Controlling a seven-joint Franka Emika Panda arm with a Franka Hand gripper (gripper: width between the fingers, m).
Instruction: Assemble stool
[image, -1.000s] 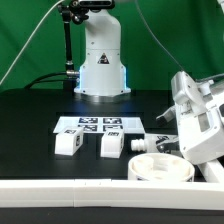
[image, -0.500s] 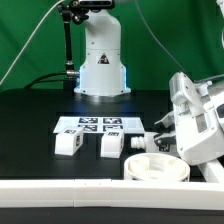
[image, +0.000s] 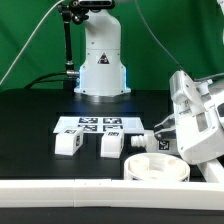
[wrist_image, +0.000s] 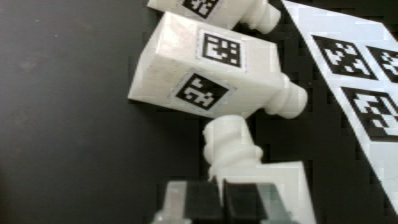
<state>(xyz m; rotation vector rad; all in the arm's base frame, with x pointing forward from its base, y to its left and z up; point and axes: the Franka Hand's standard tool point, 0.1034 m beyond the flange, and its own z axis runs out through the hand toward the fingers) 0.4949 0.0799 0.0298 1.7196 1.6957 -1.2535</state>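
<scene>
Well, in the exterior view the seat (image: 155, 168) lies just beside my gripper (image: 160, 137), at six o'clock, and a leg (image: 110, 146) lies at nine o'clock. I cannot tell whether my gripper is clenched or released.

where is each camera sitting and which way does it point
Exterior view: off the arm, behind the white rail and slightly above the table, facing the robot base. The base and the arm show.
Wrist view: on the wrist, looking down at the tagged legs beside the marker board. Of the robot, only the jaws show.
Shared: the legs and the marker board appear in both.
</scene>
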